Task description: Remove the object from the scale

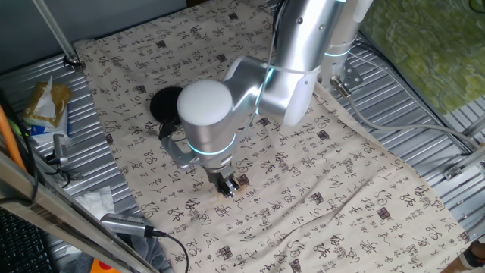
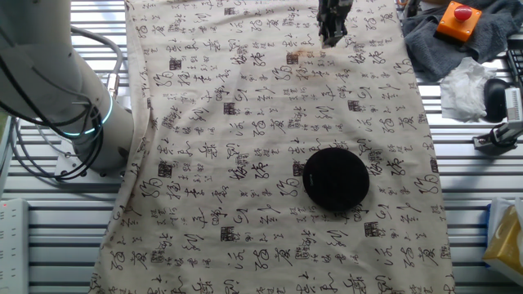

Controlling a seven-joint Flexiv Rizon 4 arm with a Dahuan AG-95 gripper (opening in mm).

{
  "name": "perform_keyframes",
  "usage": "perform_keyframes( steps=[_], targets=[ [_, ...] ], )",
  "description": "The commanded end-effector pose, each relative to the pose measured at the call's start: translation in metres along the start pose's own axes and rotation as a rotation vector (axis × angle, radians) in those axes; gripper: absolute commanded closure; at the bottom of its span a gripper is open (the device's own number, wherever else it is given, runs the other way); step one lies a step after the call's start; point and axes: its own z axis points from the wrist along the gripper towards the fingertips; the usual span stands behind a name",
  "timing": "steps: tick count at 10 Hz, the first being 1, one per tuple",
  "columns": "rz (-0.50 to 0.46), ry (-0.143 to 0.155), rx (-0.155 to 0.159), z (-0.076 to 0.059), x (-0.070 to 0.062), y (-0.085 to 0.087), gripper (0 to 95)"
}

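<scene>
counter (image 1: pixel 409 98): ribbed metal from what I can see, mostly under a cloth (image 2: pixel 245 204) printed with black characters.
arm (image 1: pixel 303 53): silver, drops in from the top of one fixed view, elbow blocking half my look at things.
scale (image 2: pixel 336 178): black disc flat on the cloth, nothing on top of it, well apart from the jaws.
jaws (image 1: pixel 228 185): down at the cloth, fingertips close together; honestly I can't tell if they're gripping.
object (image 1: pixel 244 182): tiny tan cube right beside the fingertips, on or just above the cloth.
</scene>
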Motion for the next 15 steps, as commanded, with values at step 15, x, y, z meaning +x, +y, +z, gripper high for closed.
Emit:
perform_keyframes(
  steps=[15],
  targets=[
    [0.043,-0.056,-0.004,0.025,0.0,-0.01,95.0]
  ],
)
